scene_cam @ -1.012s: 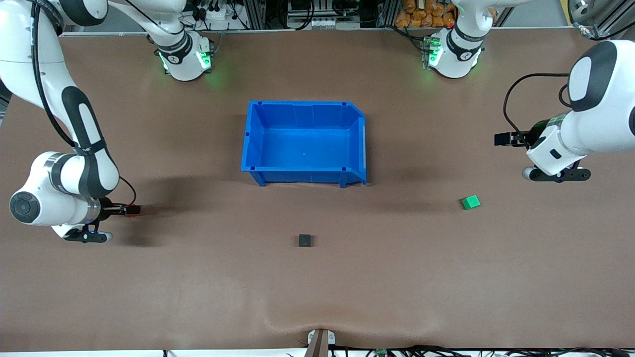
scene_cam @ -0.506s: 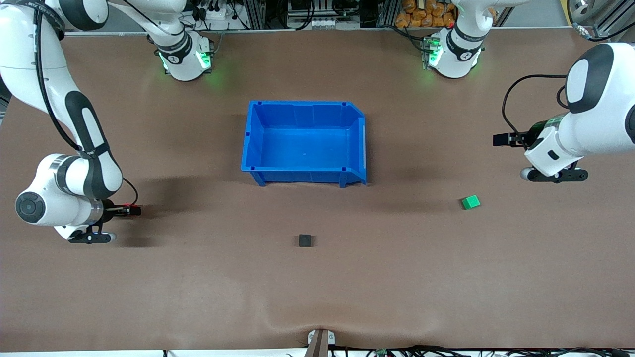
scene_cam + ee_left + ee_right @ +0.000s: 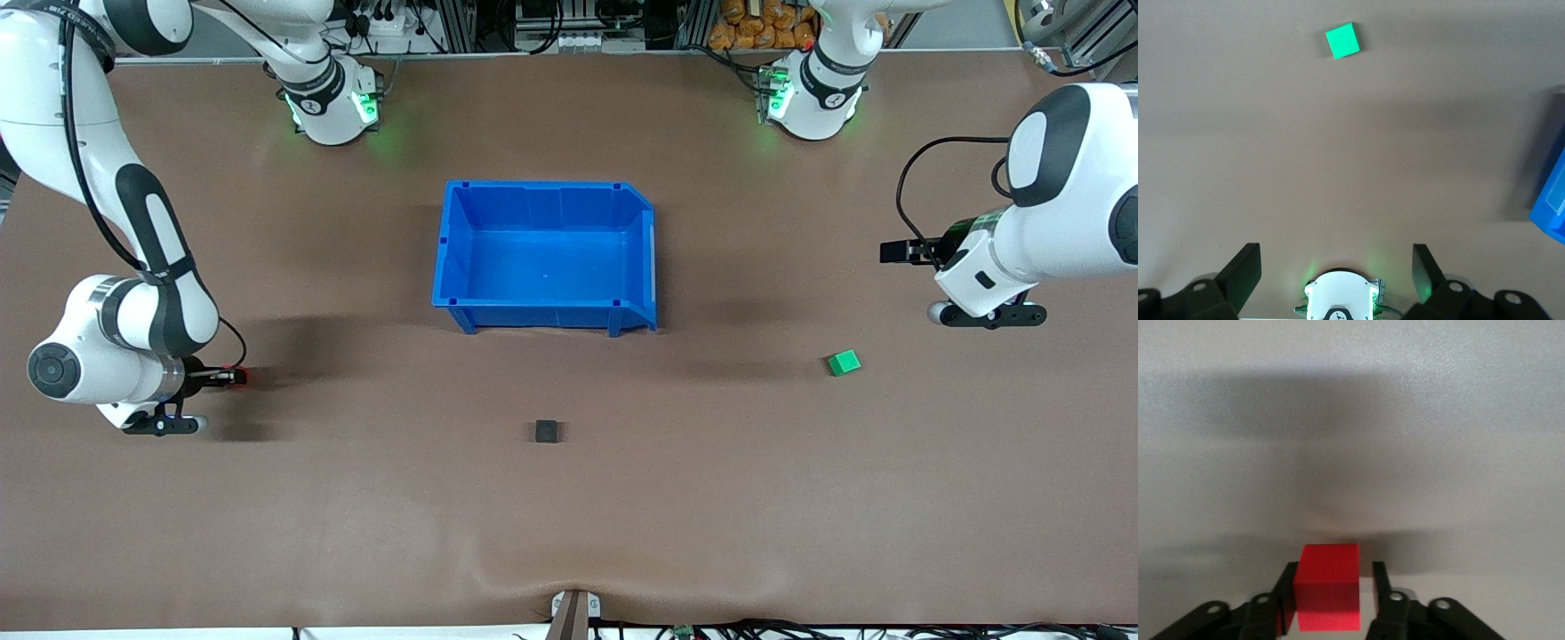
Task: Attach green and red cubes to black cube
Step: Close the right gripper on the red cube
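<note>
A brown matte table (image 3: 800,498) spreads under my two arms, with an open-topped blue plastic bin (image 3: 544,316) near its middle. My left gripper (image 3: 1337,270) hangs with its fingers spread wide and nothing between them, over bare table toward the left arm's end; this arm waits. My right gripper (image 3: 1331,597) is closing on the small bright red cube (image 3: 1329,595), low over the table toward the right arm's end, the cube between both fingers (image 3: 1286,600). The small bright green cube (image 3: 844,362) lies free on the table toward the left arm's end, well apart from everything. The small matte black cube (image 3: 547,431) sits alone, nearer the front camera than the bin. As I judge it, carrying red over to black comes next: I should keep the grip firm, travel level, and bring one flat red face square against a black side so the two meet flush without shoving black away.
</note>
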Robot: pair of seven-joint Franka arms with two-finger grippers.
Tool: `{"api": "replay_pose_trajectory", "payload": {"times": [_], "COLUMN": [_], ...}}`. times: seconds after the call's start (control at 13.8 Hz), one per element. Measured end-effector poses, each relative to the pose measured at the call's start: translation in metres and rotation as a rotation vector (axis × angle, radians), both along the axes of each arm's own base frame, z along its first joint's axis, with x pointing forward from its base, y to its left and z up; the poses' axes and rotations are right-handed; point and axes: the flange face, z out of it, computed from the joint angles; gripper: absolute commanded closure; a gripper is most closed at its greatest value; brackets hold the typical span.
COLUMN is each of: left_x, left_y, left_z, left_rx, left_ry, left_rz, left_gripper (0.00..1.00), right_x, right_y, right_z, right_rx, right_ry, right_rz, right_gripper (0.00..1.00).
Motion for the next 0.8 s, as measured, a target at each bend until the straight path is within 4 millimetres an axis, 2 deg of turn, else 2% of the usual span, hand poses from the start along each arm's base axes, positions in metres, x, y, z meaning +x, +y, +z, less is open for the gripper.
{"api": "replay_pose_trajectory", "payload": {"times": [0.07, 0.22, 0.36, 0.43, 0.8], "left_x": [0.000, -0.001, -0.001, -0.002, -0.004], "left_y": [0.000, 0.000, 0.000, 0.000, 0.002], "left_z": [-0.001, -0.004, -0.007, -0.009, -0.018], "left_rx": [0.000, 0.000, 0.000, 0.000, 0.001], "left_ry": [0.000, 0.001, 0.004, 0.006, 0.011], "left_rz": [0.000, 0.000, 0.000, 0.000, 0.003], "left_gripper": [0.00, 0.00, 0.00, 0.00, 0.00], "right_x": [0.000, 0.000, 0.000, -0.001, -0.004], "right_y": [0.000, 0.000, 0.000, 0.000, 0.005], "right_z": [0.000, 0.000, 0.000, 0.000, 0.002], "right_rx": [0.000, 0.000, 0.002, 0.004, 0.024], "right_ry": [0.000, 0.000, 0.002, 0.007, 0.072], "right_rz": [0.000, -0.001, -0.002, -0.003, -0.044], "right_gripper": [0.76, 0.79, 0.96, 1.00, 1.00]}}
